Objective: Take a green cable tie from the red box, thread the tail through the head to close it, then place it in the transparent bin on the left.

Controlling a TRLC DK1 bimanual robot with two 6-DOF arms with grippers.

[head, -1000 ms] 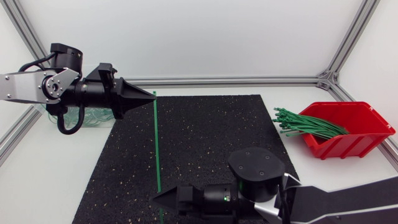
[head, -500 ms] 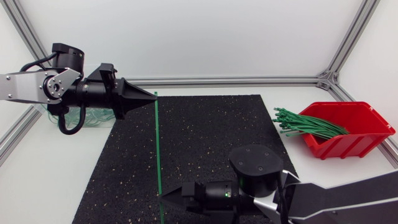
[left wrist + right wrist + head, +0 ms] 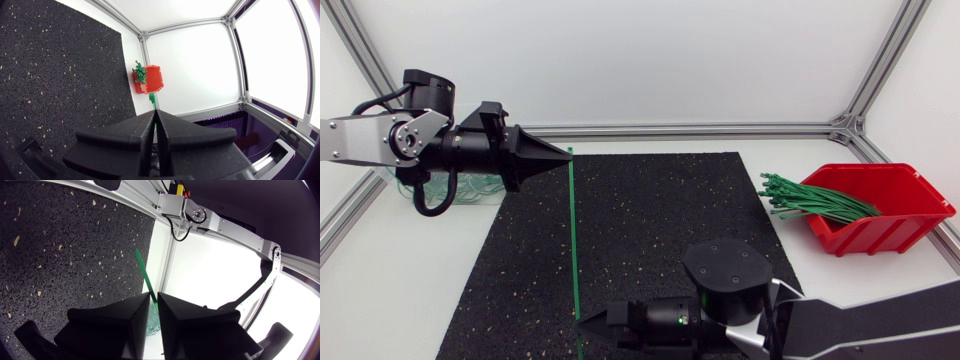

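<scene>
Held the green cable tie (image 3: 572, 235) pinched tight between closed tips of the left gripper (image 3: 567, 153) — stretched straight toward the front from there, long axis aimed at the right gripper (image 3: 582, 322), far end running on past its nose; could not tell whether clamped there.

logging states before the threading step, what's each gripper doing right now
left gripper: shut on the green cable tie
right gripper: the tie runs to it, grip cannot be told
</scene>
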